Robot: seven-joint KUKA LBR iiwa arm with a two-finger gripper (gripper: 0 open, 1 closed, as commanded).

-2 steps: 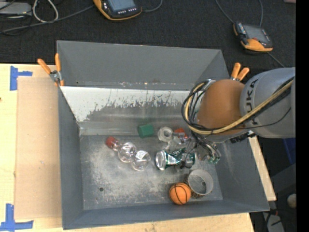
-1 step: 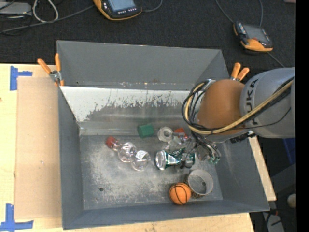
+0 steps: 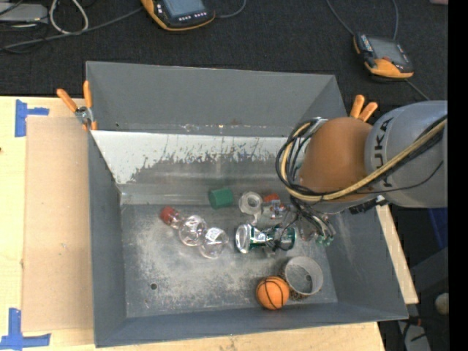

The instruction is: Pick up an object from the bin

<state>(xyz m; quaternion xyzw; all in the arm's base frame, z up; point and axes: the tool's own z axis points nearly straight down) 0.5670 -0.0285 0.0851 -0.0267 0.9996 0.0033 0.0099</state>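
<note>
My gripper (image 3: 284, 232) reaches down below the arm's wrist at the right of the bin's floor. It is right against the right end of a crushed green and silver can (image 3: 251, 238) lying on its side. Whether it touches or holds the can is hidden. A small clear ring-shaped cup (image 3: 250, 202) and a little red piece (image 3: 272, 198) lie just behind the can. In front of the gripper a grey tape roll (image 3: 303, 276) lies flat, with a small orange basketball (image 3: 273, 292) touching its left side.
A clear crumpled plastic bottle (image 3: 197, 233) with a red cap lies left of the can. A green block (image 3: 220, 197) sits near the back wall. The arm with its orange cover and cables hangs over the bin's right side.
</note>
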